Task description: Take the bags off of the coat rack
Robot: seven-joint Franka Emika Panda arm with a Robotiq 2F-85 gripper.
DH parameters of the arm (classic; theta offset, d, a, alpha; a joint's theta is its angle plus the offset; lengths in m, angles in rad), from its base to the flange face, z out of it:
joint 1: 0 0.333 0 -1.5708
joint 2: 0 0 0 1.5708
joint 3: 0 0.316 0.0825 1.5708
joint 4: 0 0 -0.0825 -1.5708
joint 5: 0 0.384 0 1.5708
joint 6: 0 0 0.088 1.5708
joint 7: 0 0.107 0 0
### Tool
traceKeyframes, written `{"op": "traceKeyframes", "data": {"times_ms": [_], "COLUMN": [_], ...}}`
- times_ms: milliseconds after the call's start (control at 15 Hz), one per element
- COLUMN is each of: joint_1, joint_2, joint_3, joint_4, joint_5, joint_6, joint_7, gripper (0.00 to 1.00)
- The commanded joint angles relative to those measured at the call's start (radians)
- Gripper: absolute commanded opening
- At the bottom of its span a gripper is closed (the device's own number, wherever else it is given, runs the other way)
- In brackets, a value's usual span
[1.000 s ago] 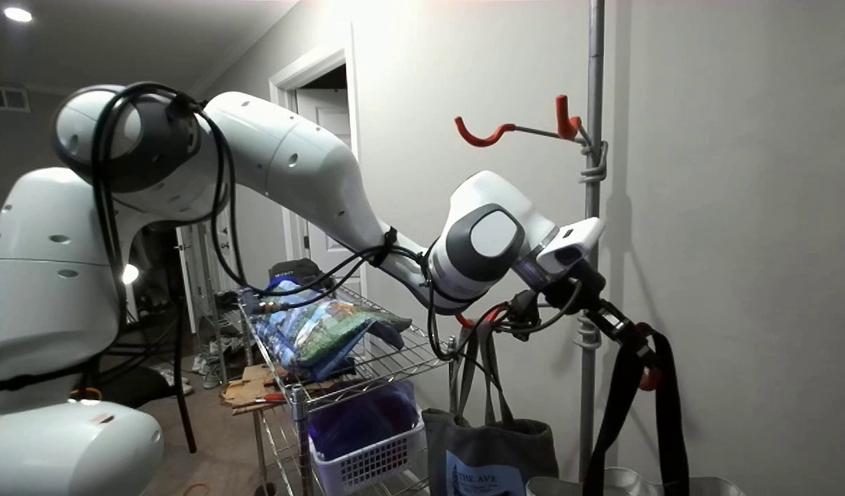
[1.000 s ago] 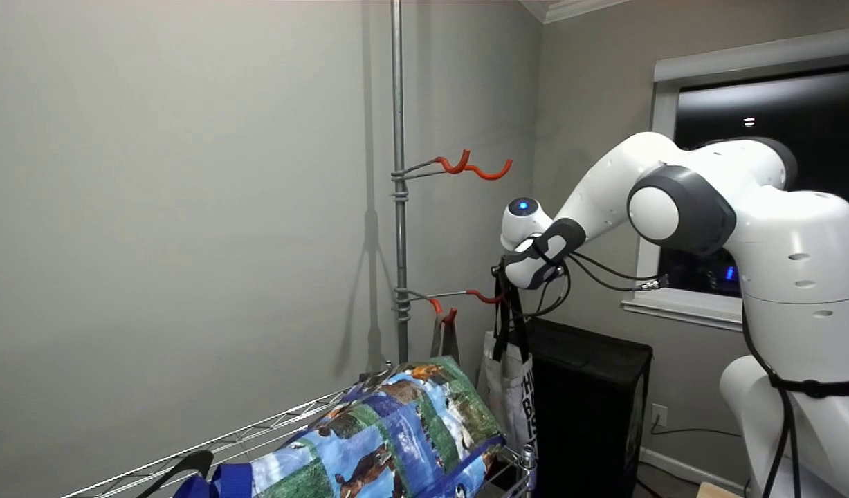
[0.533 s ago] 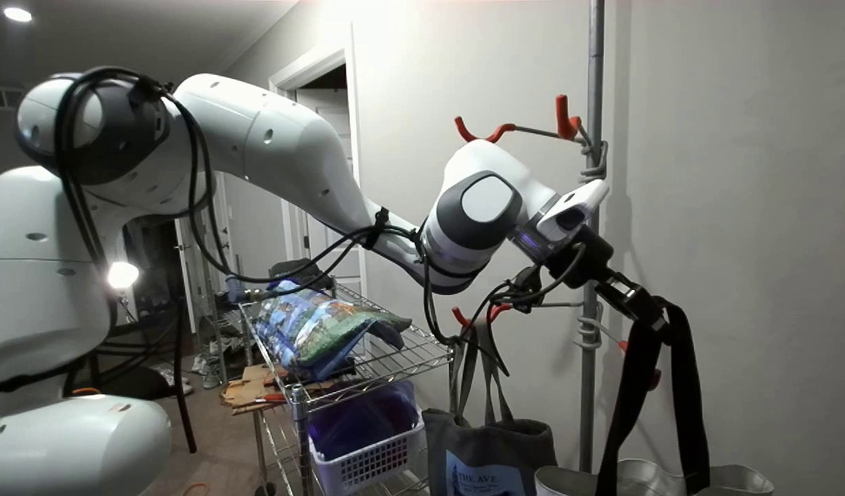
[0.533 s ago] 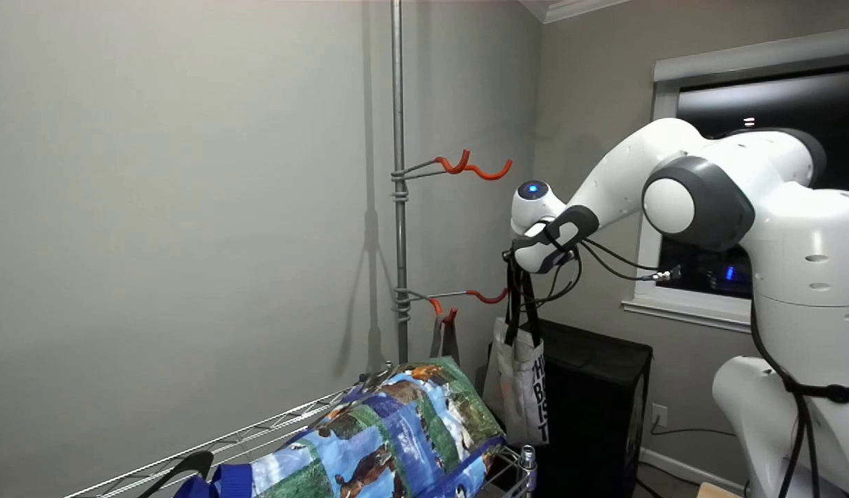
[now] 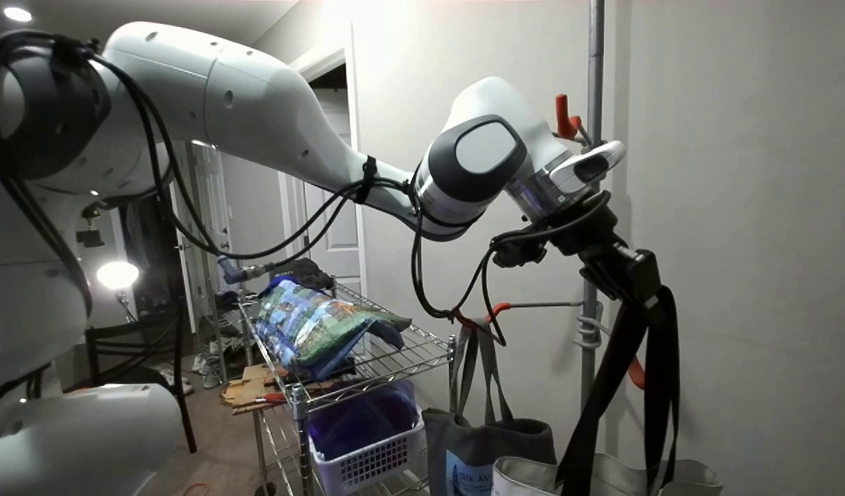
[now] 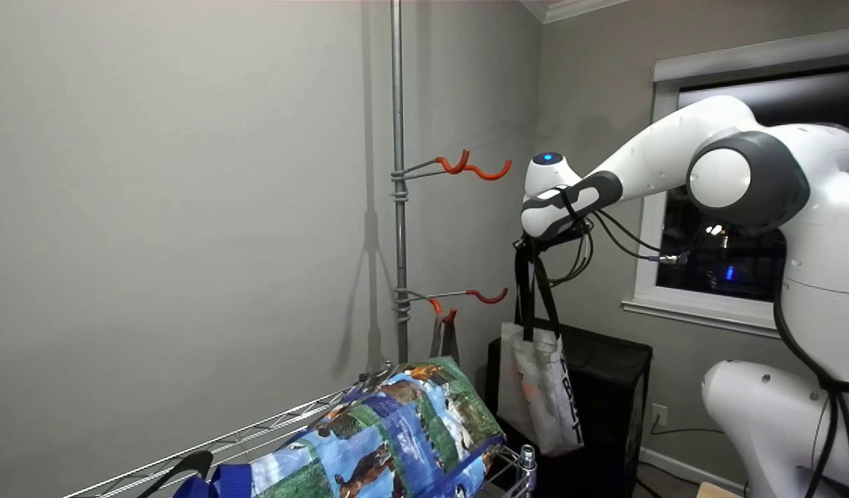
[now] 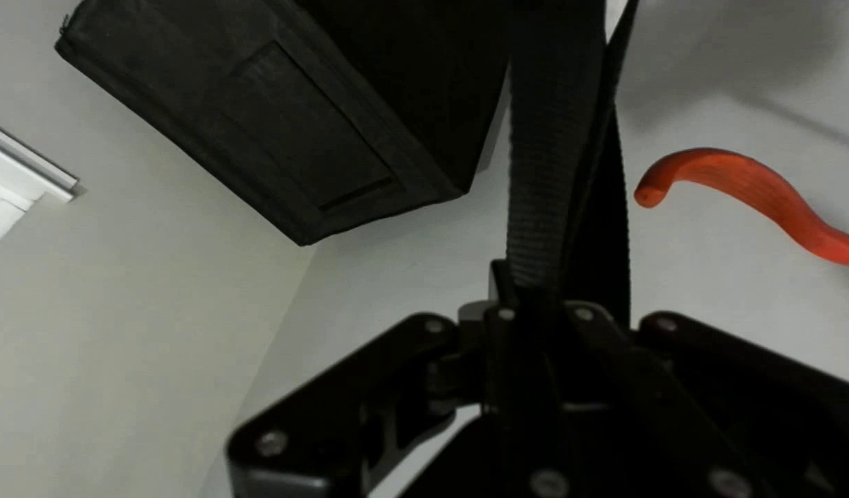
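Evidently, tool clamped on black straps near top, likely so white bag hangs free at 6 o'clock. Orange hook apart, 2 o'clock in wrist view. Gray bag towards 6 o'clock in exterior view, handles kept on by upturned hook: seemingly 1 left.

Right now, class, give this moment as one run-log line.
gripper: shut on black straps | white bag: off coat rack | gray bag: hung on red hook | task: unfinished
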Motion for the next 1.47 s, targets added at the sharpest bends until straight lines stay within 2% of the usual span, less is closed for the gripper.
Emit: {"op": "traceKeyframes", "data": {"times_ms": [0, 133, 400, 600, 667, 867, 1133, 1400], "joint_1": [0.121, 0.202, 0.402, 0.482, 0.411, 0.443, 0.466, 0.529], "joint_2": [0.073, 0.113, 0.222, 0.360, 0.419, 0.495, 0.552, 0.584], "joint_3": [-0.166, -0.264, -0.493, -0.639, -0.611, -0.680, -0.688, -0.725], "joint_4": [0.066, 0.085, 0.086, 0.055, 0.057, 0.060, 0.073, 0.091], "joint_5": [0.202, 0.343, 0.539, 0.653, 0.714, 0.752, 0.778, 0.807], "joint_6": [-0.061, -0.128, -0.328, -0.460, -0.507, -0.600, -0.671, -0.729], "joint_7": [-0.226, -0.380, -0.669, -0.845, -0.914, -0.997, -1.036, -1.098], "gripper": [0.03, 0.03, 0.03, 0.03, 0.03, 0.03, 0.03, 0.03]}}
